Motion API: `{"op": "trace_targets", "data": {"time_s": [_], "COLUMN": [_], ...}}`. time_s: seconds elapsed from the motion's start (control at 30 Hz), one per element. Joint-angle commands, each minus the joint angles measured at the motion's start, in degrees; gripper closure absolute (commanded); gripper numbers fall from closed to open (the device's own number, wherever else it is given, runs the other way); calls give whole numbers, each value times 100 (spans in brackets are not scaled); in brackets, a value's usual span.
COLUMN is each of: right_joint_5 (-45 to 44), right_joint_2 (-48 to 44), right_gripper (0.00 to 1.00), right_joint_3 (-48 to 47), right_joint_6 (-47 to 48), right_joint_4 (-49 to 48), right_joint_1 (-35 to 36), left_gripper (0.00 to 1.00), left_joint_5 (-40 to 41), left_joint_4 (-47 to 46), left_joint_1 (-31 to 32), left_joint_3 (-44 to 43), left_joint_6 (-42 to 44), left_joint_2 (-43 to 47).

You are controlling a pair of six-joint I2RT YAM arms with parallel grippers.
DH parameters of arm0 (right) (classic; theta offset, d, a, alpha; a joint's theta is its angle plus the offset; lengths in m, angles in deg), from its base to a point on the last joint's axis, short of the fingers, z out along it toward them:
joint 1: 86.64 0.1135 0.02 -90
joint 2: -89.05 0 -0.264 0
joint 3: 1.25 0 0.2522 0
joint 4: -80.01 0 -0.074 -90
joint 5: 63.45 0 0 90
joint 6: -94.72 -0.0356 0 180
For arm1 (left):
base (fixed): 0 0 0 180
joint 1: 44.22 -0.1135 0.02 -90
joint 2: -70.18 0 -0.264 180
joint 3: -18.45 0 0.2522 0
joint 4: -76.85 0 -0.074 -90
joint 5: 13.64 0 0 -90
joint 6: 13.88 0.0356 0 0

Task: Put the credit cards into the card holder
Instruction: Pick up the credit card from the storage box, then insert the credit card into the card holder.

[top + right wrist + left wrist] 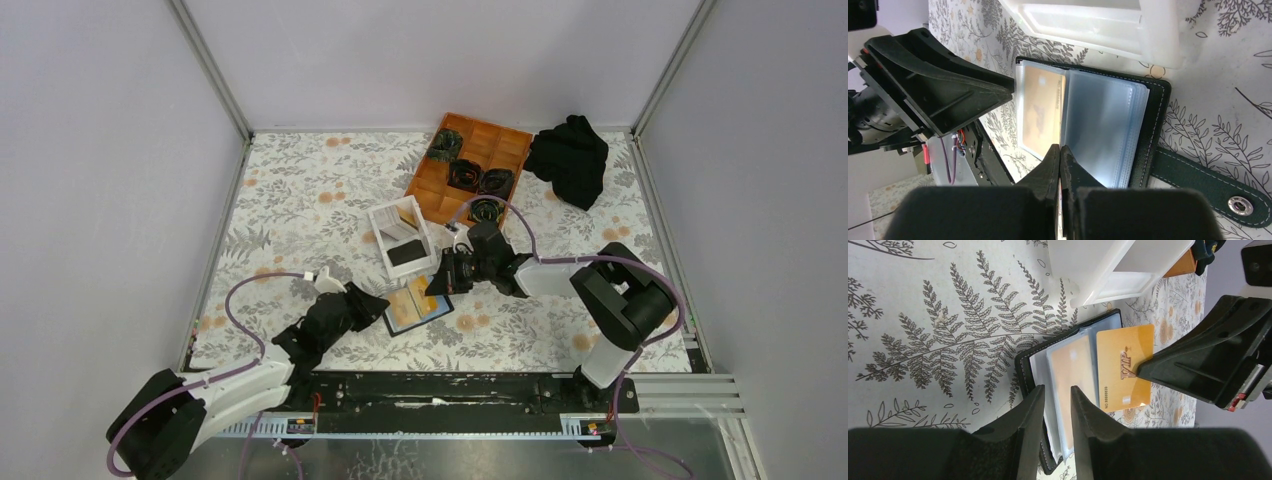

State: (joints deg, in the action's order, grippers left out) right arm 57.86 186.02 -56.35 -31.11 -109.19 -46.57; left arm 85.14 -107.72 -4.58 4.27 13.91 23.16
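The black card holder (418, 306) lies open on the floral table, clear sleeves up, its strap (1208, 187) pointing away from the left arm. One orange credit card (1070, 375) sits inside a clear sleeve (1040, 112). A second orange credit card (1125, 365) marked VIP hangs over the holder's other half, one edge at the fold. My right gripper (1060, 150) is shut on that card's far edge. My left gripper (1057, 395) stands at the holder's near edge, jaws a narrow gap apart with the edges of the sleeves between them.
A white open-topped box (400, 238) stands just beyond the holder, close to both grippers. Farther back are an orange compartment tray (470, 165) with dark items and a black cloth (570, 158). The two grippers face each other across the holder.
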Motion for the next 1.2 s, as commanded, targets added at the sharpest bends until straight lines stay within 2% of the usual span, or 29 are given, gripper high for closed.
{"op": "trace_targets", "data": {"time_s": [0.0, 0.33, 0.6, 1.17], "right_joint_5": [225, 358, 186, 277], "right_joint_2": [134, 322, 7, 202], "right_gripper": [100, 100, 100, 100], "right_joint_3": [-161, -138, -146, -209], "right_joint_6": [4, -186, -121, -143], "right_joint_4": [-259, -542, -402, -431], "right_joint_1": [-26, -26, -26, -26], "left_gripper": [68, 72, 79, 80], "left_joint_5": [-40, -92, -64, -44], "left_joint_4": [-83, -72, 142, 10], "left_joint_1": [-38, -35, -38, -34], "left_joint_3": [42, -25, -125, -212], "left_joint_6": [-10, 16, 77, 140], "left_joint_2": [12, -172, -268, -612]}}
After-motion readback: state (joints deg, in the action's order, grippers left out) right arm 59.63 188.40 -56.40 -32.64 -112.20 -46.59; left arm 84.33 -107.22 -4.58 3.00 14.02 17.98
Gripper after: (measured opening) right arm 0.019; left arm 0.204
